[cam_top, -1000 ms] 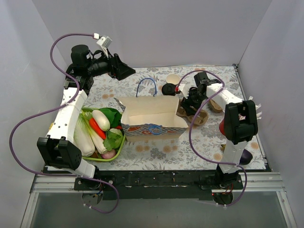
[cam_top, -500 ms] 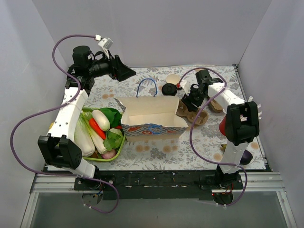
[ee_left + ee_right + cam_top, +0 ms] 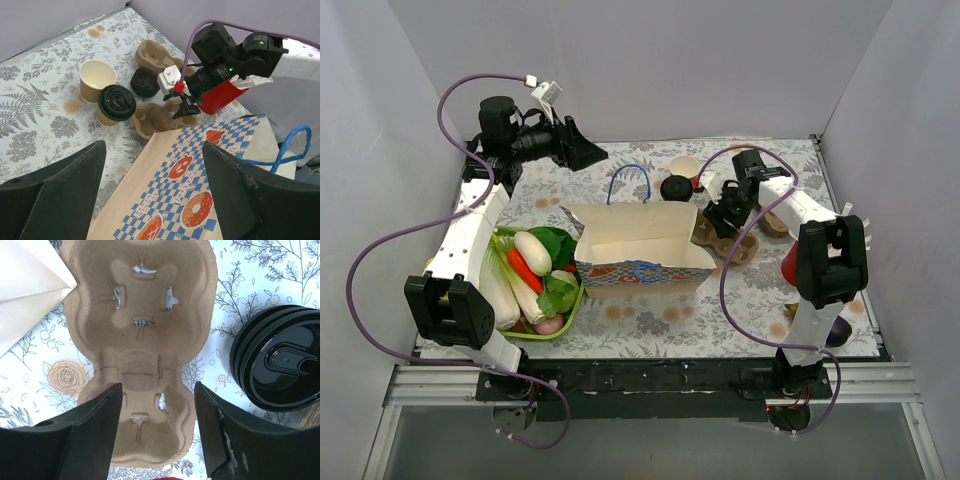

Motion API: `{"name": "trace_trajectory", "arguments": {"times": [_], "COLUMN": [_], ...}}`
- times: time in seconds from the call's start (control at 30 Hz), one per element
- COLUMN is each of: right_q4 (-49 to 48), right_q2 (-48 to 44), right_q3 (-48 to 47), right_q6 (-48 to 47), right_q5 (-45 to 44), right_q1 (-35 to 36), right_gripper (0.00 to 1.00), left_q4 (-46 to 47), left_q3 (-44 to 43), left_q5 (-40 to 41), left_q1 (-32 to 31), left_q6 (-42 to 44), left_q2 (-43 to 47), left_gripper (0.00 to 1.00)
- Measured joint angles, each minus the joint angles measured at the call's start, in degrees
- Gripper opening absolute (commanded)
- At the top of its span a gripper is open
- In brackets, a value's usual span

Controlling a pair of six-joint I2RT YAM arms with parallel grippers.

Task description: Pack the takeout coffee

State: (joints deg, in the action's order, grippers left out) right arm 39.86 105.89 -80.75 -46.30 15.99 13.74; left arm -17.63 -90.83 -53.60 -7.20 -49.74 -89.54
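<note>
The takeout coffee [image 3: 116, 102], a tan paper cup under a black lid, stands on the floral cloth beside an open tan cup [image 3: 97, 78] and a second black lid [image 3: 145, 82]. From above the coffee [image 3: 674, 187] is just behind the paper bag [image 3: 640, 245]. My right gripper [image 3: 157, 390] is open and low, its fingers either side of the near end of a brown cup carrier [image 3: 142, 325]. A black lid [image 3: 280, 360] lies to its right. My left gripper [image 3: 154, 150] hangs open and empty above the bag, at the back left [image 3: 592, 152].
A second cardboard carrier [image 3: 157, 52] lies to the right of the cups. A red cup of white sticks [image 3: 222, 95] stands near the right arm. A green basket of vegetables [image 3: 535, 275] sits left of the bag, whose blue handles [image 3: 628, 180] stick up. Walls close in on three sides.
My right gripper's jaws have narrowed a little around the carrier's end. The left arm has come down slightly, still open.
</note>
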Motion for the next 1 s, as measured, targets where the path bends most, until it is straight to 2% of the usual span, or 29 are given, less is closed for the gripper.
{"name": "trace_trajectory", "arguments": {"times": [0.33,1.0], "right_q4": [0.6,0.6], "right_q2": [0.0,1.3], "right_q3": [0.0,0.0], "right_q6": [0.1,2.2], "right_q5": [0.0,-4.0], "right_q1": [0.4,1.7], "right_gripper": [0.62,0.61], "left_q4": [0.0,0.0], "left_q3": [0.0,0.0], "left_q5": [0.0,0.0], "left_q1": [0.0,0.0], "left_q6": [0.0,0.0], "left_q2": [0.0,0.0], "left_gripper": [0.79,0.79]}}
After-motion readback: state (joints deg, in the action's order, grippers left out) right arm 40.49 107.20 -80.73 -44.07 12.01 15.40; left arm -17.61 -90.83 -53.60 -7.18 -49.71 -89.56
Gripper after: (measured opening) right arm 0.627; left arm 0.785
